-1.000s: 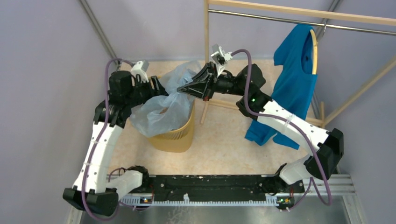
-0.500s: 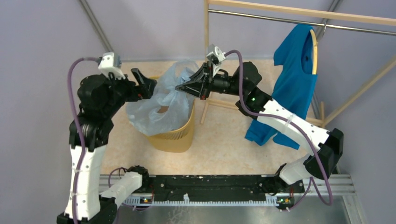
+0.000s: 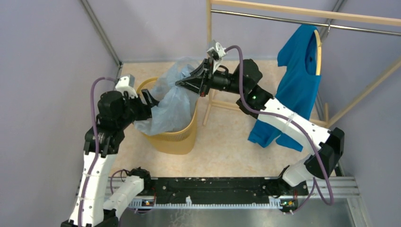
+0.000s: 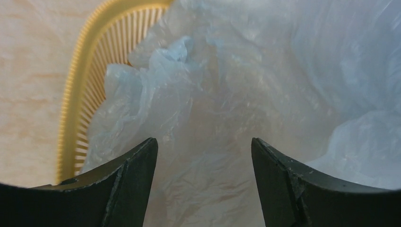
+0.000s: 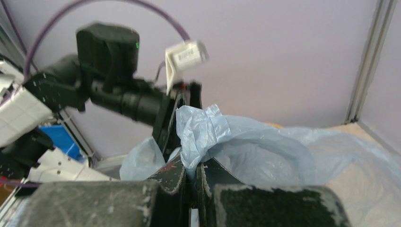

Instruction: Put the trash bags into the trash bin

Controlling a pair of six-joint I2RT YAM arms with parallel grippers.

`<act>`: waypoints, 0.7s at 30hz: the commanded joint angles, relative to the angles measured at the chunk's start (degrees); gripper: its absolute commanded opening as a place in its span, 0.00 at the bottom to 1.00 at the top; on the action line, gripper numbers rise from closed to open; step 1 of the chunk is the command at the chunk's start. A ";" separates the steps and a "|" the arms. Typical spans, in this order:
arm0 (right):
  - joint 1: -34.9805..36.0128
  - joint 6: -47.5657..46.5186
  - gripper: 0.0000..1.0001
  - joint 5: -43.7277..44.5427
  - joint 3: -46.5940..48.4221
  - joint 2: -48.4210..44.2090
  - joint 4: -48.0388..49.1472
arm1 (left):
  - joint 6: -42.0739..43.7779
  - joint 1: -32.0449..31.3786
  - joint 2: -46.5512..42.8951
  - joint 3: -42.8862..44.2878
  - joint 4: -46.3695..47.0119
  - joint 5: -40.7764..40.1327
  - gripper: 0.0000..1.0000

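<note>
The pale blue-grey trash bag (image 3: 172, 101) hangs crumpled into and over the yellow mesh trash bin (image 3: 177, 137) at the table's left middle. My right gripper (image 3: 182, 83) is shut on the bag's top edge and holds it above the bin's far rim; the pinched film shows in the right wrist view (image 5: 203, 127). My left gripper (image 3: 150, 101) is open at the bin's left rim, its jaws apart against the bag. In the left wrist view the bag (image 4: 222, 94) fills the frame, with the bin's rim (image 4: 75, 94) at the left.
A bright blue shirt (image 3: 298, 90) hangs from a wooden rack (image 3: 302, 12) at the right; one rack post (image 3: 208, 61) stands just behind the bin. Pale lavender walls close in the left and back sides.
My left arm has moved slightly left and toward me, bringing its open gripper to the bin's left rim. My right gripper still holds the bag's edge about where it was.
</note>
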 commanded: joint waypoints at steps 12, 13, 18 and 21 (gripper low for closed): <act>-3.20 -2.51 0.00 -2.97 10.33 4.54 -6.96 | 1.54 0.07 0.99 5.02 4.87 2.02 0.97; -3.20 -3.78 0.00 -2.87 9.89 3.75 -8.32 | 2.76 0.07 2.83 6.95 2.61 -1.48 0.98; -3.20 -6.41 0.00 -2.65 6.40 0.06 -10.53 | 3.66 0.07 10.16 14.05 -5.98 -24.33 0.98; -3.20 -6.44 0.00 -3.82 5.37 -0.47 -10.94 | 2.28 0.07 9.19 13.97 -4.03 -27.99 0.99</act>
